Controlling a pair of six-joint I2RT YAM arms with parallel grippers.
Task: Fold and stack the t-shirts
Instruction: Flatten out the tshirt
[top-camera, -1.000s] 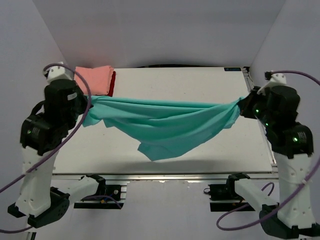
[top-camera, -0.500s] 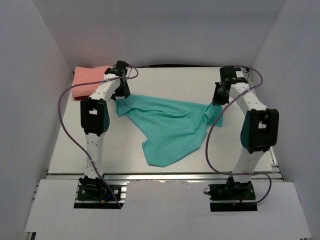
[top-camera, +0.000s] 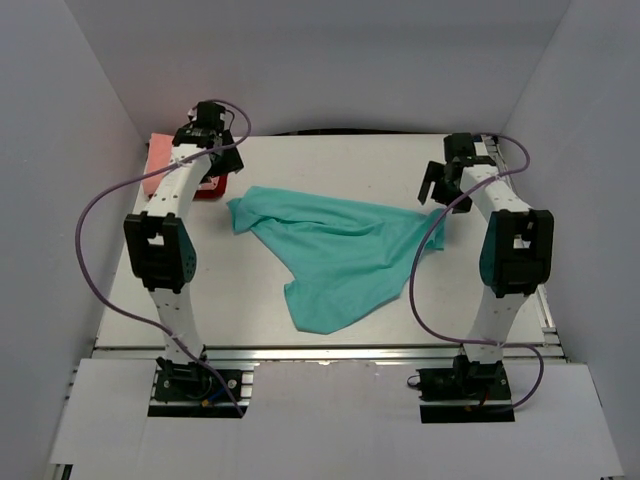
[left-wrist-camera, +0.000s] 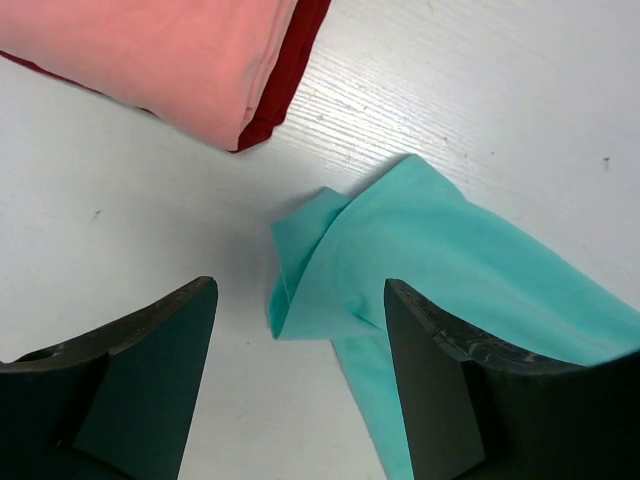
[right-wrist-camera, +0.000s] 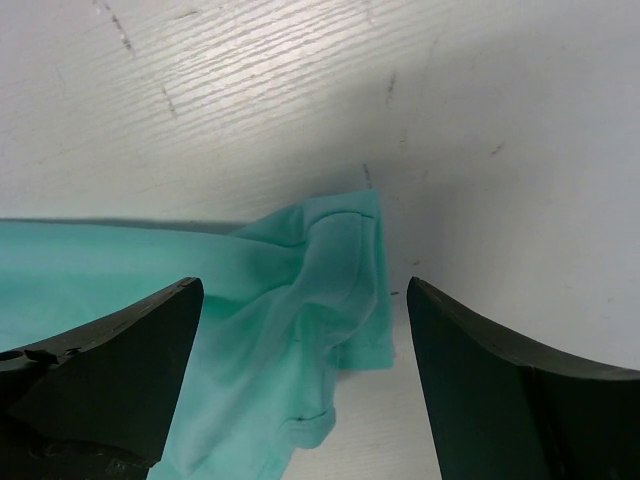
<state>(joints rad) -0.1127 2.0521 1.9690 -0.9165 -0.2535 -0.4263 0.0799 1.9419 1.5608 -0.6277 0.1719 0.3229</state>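
Note:
The teal t-shirt (top-camera: 340, 250) lies loose and crumpled across the middle of the table, held by nobody. My left gripper (top-camera: 212, 172) hovers open over its left corner (left-wrist-camera: 330, 270), with nothing pinched between the fingers. My right gripper (top-camera: 438, 190) is open above the shirt's right sleeve end (right-wrist-camera: 330, 290), also apart from the cloth. The salmon-pink t-shirt (top-camera: 160, 165) sits folded at the far left on top of the folded dark red t-shirt (top-camera: 208, 189). The left wrist view shows the pink one (left-wrist-camera: 170, 50) with the dark red edge (left-wrist-camera: 295, 60) under it.
White walls close in the table (top-camera: 300, 160) on the left, right and back. Purple cables (top-camera: 100, 210) loop beside both arms. A black strip runs along the table's far edge (top-camera: 330, 131).
One second ago both grippers were shut on the teal shirt, stretched between them above the table. Both have opened and let go, and the shirt has dropped onto the table.

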